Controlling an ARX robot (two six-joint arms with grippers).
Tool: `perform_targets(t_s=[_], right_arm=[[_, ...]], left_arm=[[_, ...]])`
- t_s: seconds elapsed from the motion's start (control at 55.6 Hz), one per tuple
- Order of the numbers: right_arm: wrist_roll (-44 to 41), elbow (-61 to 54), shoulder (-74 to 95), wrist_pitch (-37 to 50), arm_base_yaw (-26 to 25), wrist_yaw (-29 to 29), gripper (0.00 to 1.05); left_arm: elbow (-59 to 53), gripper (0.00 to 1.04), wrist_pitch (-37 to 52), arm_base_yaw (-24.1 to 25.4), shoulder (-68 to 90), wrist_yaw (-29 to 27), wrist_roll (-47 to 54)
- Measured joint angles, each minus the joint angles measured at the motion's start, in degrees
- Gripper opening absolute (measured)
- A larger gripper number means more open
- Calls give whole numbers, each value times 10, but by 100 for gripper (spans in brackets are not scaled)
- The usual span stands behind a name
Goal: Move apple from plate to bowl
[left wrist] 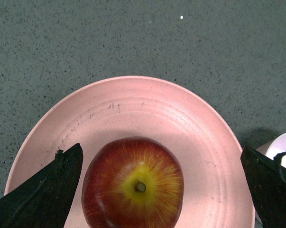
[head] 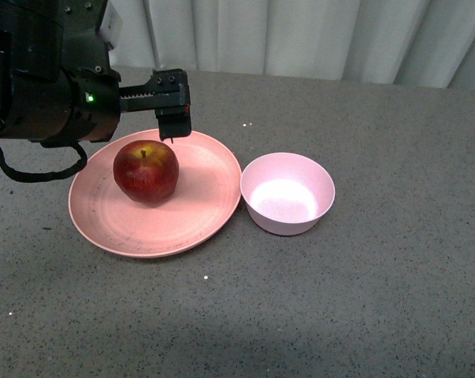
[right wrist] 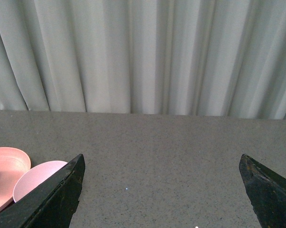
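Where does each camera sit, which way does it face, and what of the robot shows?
Front view: on the robot's body, facing down at a wide pink plate, glossy dark red apple, small pale pink bowl; left gripper shows.
Left wrist view: looks down on the apple; its open black fingers show.
Right wrist view: faces the pale curtain; its open fingers show.
All share plate and bowl.

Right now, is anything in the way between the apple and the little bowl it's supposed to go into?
Nothing visible is. The apple sits on the plate, and the empty bowl stands right beside that plate. Only the plate's low rim lies between them. The left gripper is open over the apple, with nothing in the gap.
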Motion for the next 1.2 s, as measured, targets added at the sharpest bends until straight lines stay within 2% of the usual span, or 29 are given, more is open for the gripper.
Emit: perform_targets(t_s=[0.305, 0.809, 0.952, 1.042, 1.204], right_arm=[[0, 0, 0, 0, 0, 0, 95], [0, 0, 0, 0, 0, 0, 95], [0, 0, 0, 0, 0, 0, 95], [0, 0, 0, 0, 0, 0, 95], [0, 0, 0, 0, 0, 0, 95]], left_arm=[[16, 98, -11, 0, 41, -18, 5], [19, 98, -19, 8, 66, -14, 9], [17, 81, -19, 8, 66, -12, 10], [16, 76, -19, 7, 66, -12, 14], [10, 75, -18, -1, 56, -7, 14]])
